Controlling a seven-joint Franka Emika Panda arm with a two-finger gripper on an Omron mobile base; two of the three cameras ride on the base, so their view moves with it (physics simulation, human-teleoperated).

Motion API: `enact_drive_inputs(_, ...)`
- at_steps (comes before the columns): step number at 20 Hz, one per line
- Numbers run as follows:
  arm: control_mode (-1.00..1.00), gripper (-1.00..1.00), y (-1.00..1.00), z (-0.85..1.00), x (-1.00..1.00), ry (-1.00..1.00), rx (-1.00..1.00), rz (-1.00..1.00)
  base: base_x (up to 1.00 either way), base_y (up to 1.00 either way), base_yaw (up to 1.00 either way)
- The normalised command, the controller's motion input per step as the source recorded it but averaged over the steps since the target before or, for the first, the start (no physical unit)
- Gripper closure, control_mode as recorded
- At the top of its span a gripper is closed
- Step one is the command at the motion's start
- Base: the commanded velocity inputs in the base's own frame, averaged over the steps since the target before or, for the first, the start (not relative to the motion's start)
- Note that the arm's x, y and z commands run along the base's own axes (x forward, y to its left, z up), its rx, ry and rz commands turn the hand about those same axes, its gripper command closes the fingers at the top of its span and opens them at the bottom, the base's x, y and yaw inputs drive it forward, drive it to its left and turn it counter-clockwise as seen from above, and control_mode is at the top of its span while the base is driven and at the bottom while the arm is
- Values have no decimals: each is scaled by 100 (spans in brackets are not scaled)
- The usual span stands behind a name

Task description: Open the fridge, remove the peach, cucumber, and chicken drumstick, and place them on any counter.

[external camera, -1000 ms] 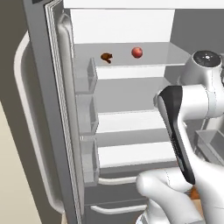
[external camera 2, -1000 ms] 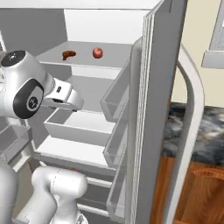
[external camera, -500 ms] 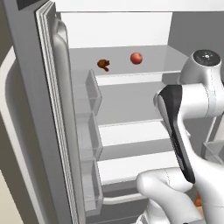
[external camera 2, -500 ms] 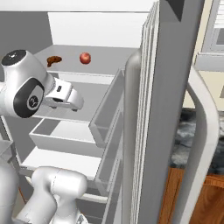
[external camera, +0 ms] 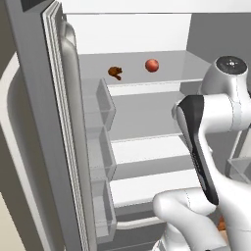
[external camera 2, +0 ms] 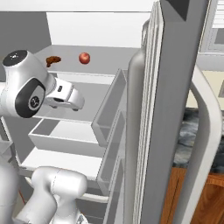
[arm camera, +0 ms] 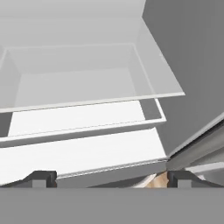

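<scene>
Both base views have shifted since a second ago: the base moved closer, so the open fridge (external camera: pixel 147 122) interior looms larger; the food items themselves have not shifted on their shelf. Peach (external camera: pixel 152 65) sits on the upper shelf (external camera: pixel 162 78), with the chicken drumstick (external camera: pixel 115 72) just beside it to the left, apart from it. Cucumber: cannot locate. Left door (external camera: pixel 54 147) and right door (external camera 2: pixel 162 122) both swung wide, door bins visible. Hand (arm camera: pixel 111 177) has its fingertips (arm camera: pixel 41 177) spread fully apart, holding nothing, and looks down onto a pale fridge drawer (arm camera: pixel 78 87). Marbled worktop (external camera 2: pixel 186 131) shows behind the right door.
</scene>
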Motion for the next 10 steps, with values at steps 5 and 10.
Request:
enact_drive_inputs(5, -100, -100, 3, 9, 21, -14, 0, 9, 0, 0, 0)
enact_drive_inputs(10, -100, -100, 0, 21, 10, -19, 0, 14, 0, 0, 0)
